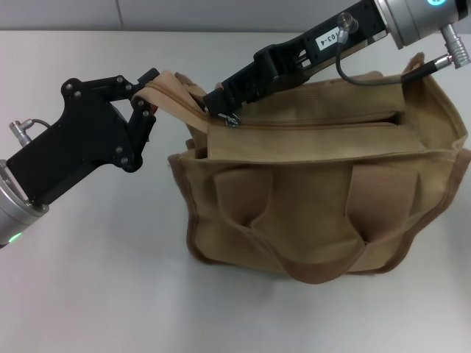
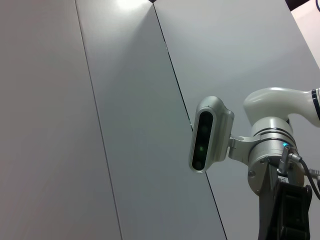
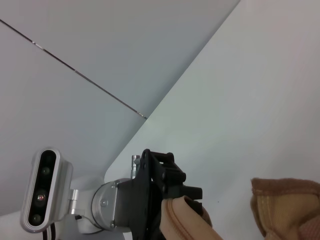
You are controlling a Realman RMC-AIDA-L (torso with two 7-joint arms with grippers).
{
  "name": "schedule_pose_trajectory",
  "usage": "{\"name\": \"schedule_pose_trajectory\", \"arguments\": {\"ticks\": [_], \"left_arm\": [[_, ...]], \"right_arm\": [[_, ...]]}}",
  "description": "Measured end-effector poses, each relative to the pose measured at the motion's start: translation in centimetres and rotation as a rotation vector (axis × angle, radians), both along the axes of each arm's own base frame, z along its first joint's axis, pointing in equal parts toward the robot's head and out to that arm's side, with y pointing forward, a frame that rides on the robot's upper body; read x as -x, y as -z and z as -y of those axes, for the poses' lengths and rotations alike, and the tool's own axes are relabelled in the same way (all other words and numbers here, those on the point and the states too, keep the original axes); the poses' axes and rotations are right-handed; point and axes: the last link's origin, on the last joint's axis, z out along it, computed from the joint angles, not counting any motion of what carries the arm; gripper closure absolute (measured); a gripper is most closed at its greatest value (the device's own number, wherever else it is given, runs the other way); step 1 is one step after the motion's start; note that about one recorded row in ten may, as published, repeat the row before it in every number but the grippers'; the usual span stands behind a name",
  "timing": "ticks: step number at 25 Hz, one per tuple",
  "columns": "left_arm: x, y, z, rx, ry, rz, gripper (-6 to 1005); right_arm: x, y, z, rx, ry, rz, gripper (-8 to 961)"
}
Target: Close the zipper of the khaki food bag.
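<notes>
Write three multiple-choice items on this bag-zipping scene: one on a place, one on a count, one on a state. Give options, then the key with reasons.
1. Where is the right gripper?
A. at the zipper pull, left end of the bag top
B. on the table beside the bag
C. on the bag's front handle

2. How many arms touch the khaki food bag?
A. none
B. one
C. two

3. What is the left gripper doing?
A. hanging open, clear of the bag
B. shut on the bag's end tab
C. pressing the table

Key: 1 A, its tip meets the silver pull. 2 C, both grippers reach the bag. 3 B, khaki fabric runs from its fingers.
</notes>
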Motion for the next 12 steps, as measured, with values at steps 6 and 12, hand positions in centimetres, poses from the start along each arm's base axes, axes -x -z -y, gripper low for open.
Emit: {"name": "schedule_pose_trajectory", "arguments": {"ticks": [6,12], "left_arm": [[-0.1,0.0,-0.1,0.0,0.004,0.001,881],[-0.4,0.0,-0.1,0.002,0.02,0.008,880]], "right_arm": [[0.0,0.5,0.2,0.008,-0.015,0.028,661],[0.0,1.1,0.2,-0.007,-0.071,0.078,667]]}}
